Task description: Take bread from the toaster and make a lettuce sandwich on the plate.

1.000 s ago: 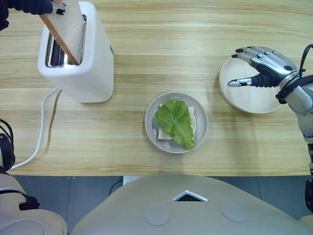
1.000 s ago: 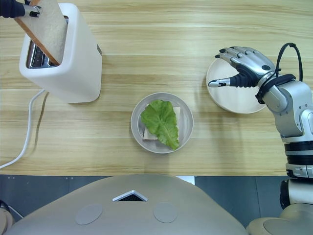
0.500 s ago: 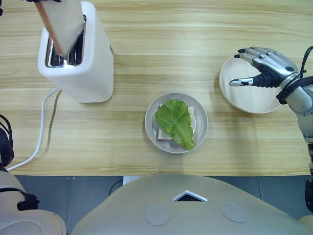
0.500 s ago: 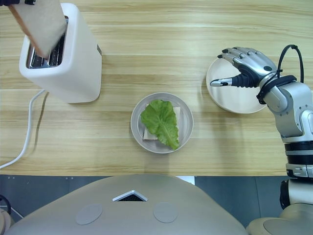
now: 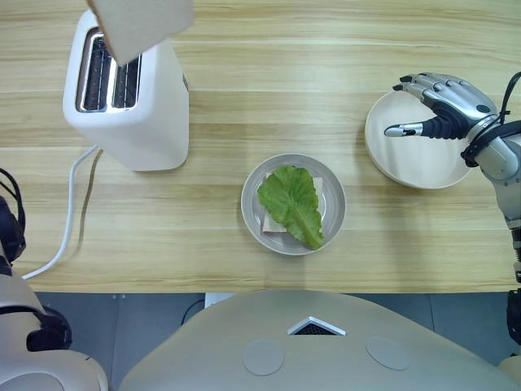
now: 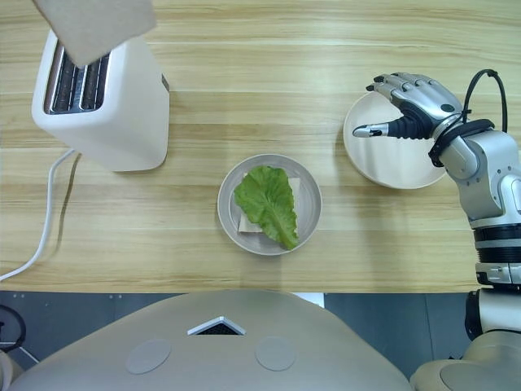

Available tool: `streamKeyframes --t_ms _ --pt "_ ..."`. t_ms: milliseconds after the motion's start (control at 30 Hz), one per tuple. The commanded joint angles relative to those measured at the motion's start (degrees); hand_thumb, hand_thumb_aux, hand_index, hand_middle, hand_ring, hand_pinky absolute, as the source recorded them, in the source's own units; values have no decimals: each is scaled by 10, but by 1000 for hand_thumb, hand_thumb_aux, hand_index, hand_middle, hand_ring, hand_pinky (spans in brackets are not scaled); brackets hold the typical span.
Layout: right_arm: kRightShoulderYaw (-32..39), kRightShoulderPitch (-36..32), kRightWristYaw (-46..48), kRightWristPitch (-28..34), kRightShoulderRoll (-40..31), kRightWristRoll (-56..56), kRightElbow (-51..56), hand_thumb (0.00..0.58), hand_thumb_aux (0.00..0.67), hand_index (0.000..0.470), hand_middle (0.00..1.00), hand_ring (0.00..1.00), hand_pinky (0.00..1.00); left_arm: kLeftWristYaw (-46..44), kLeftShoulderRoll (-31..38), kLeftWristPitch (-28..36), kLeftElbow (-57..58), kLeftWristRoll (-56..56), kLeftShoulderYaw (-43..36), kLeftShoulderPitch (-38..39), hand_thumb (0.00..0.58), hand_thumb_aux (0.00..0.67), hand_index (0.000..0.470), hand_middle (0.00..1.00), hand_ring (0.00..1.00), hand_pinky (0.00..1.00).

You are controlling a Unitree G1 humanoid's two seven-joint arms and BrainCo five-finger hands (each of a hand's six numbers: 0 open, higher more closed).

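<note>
Bread slice [image 5: 140,24] seen above toaster [image 5: 130,98] slots, far left corner of bench [image 5: 269,90]. Plate [image 5: 249,195] mid-bench near front edge — lower slice [image 5: 269,226] and lettuce leaf [image 5: 293,204] laid on it. Right hand [image 5: 444,98] held over bowl [image 5: 415,159] near right edge — fingers spread, nothing grasped.

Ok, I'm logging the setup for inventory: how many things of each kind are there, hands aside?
Toaster: 1
Lettuce leaf: 1
Bread slices: 2, slice above the toaster, slice under the leaf
Dishes: 2, grey plate, cream dish
Total: 6
</note>
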Motion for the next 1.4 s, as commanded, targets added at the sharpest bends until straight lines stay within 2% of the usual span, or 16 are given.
streamKeyframes --t_ms 33,200,400,600,700,767,900,1033,1167,1400 --pt "4 -11 -3 -3 -3 -1 10 0 0 0 0 0 0 -34 -55 16 -30 -73 -36 -2 580 670 470 1000 1000 1000" --pt "3 -12 -6 -5 -2 2 13 0 0 0 0 0 0 -88 -146 42 -24 -200 -100 29 580 670 470 1000 1000 1000" --pt "7 -24 4 -2 10 12 4 0 0 0 0 0 0 -153 -244 83 87 -311 -154 63 580 670 470 1000 1000 1000" --pt "-12 -12 25 3 9 51 -20 0 0 0 0 0 0 -178 -303 67 237 -320 -182 78 580 670 470 1000 1000 1000" --pt "-75 17 92 -14 -21 182 -70 0 0 0 0 0 0 -176 -323 40 309 -313 -180 81 580 670 470 1000 1000 1000" --pt "-153 52 164 -2 -58 296 -124 0 0 0 0 0 0 -175 -331 25 350 -307 -179 79 580 670 470 1000 1000 1000" --pt "-298 175 327 28 -96 517 -269 0 0 0 0 0 0 -181 -343 2 405 -297 -181 77 580 670 470 1000 1000 1000" --pt "-353 251 421 59 -90 671 -395 0 0 0 0 0 0 -178 -352 -25 436 -268 -195 72 580 670 470 1000 1000 1000" --pt "-304 255 437 77 -79 694 -451 0 0 0 0 0 0 -177 -363 -41 449 -239 -209 63 580 670 470 1000 1000 1000" --pt "-108 182 415 107 -29 605 -453 0 0 0 0 0 0 -180 -379 -49 460 -212 -222 60 580 670 470 1000 1000 1000"
